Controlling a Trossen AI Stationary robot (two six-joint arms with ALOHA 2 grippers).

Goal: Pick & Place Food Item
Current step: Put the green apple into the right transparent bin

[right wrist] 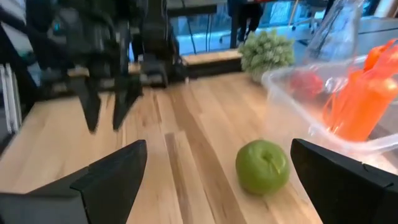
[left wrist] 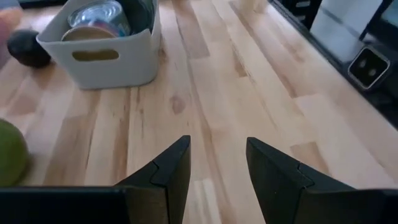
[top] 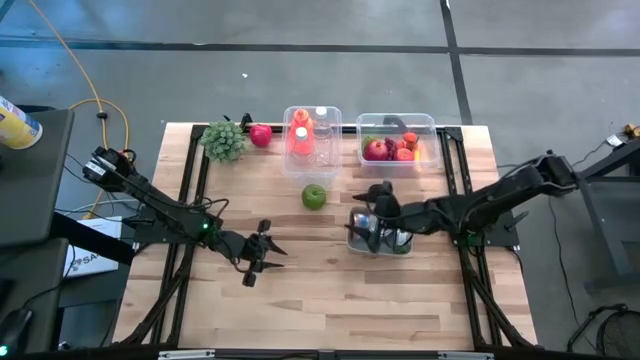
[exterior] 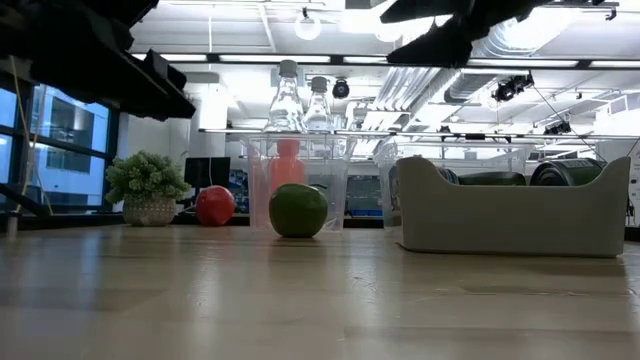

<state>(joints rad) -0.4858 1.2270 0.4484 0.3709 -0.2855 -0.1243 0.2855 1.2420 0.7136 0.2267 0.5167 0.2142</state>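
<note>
A green apple [top: 314,196] rests on the wooden table near its middle, and also shows in the low view [exterior: 298,210] and the right wrist view [right wrist: 262,167]. My right gripper [top: 370,192] hangs open above the table just right of the apple, over the far edge of a white bin [top: 378,238]. Its fingers [right wrist: 112,180] point toward the apple, which lies ahead between them, untouched. My left gripper [top: 262,252] stands open at the near left with only bare table between its fingers [left wrist: 168,174].
The white bin [left wrist: 99,59] holds cans. At the far edge stand a clear tub with bottles [top: 312,130], a clear tub with fruit [top: 397,145], a red apple [top: 261,135] and a small green plant [top: 223,140]. Bare wood lies along the near edge.
</note>
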